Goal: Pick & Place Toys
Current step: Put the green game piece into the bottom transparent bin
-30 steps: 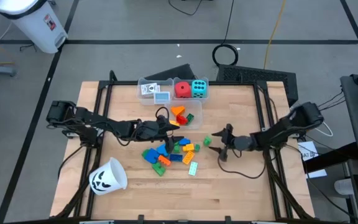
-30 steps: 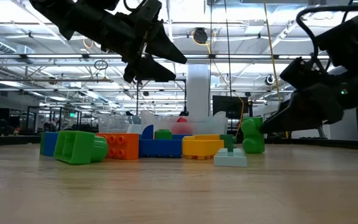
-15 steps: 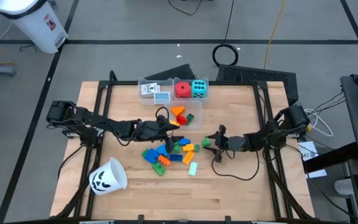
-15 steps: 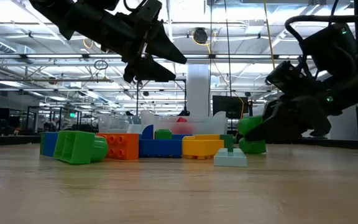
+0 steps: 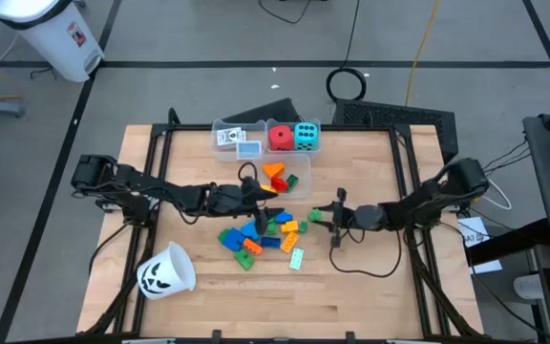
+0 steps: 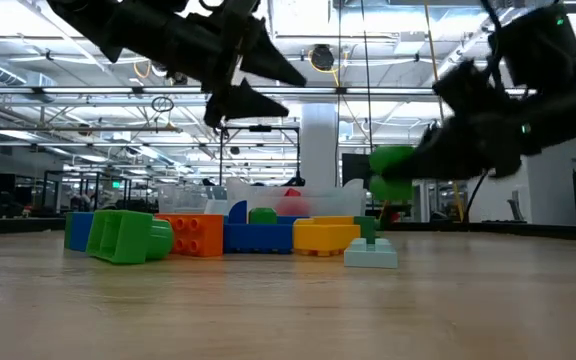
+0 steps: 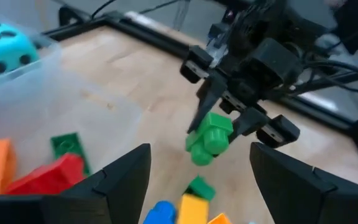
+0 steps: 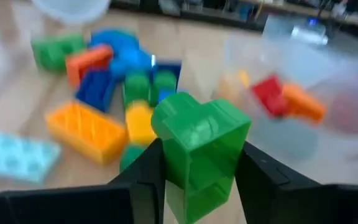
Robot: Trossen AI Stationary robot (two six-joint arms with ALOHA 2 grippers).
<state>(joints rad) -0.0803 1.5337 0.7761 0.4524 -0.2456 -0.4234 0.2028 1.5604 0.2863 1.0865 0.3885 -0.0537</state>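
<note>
We count two dice, red (image 5: 280, 138) and cyan (image 5: 306, 137), far in the bins. Right hand (image 6: 393, 180) grips one green block (image 6: 391, 175); low view shows it off the surface (image 6: 288, 310). Left hand (image 5: 273, 188) open above the pile.

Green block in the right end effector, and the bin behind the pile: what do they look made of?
The chunky green block looks like moulded hard plastic: uniform colour, slight sheen, rounded studs. The clear rectangular bin holding orange and red blocks appears to be thin transparent plastic, since its contents show through the walls. Neither can be confirmed by look alone.
</note>
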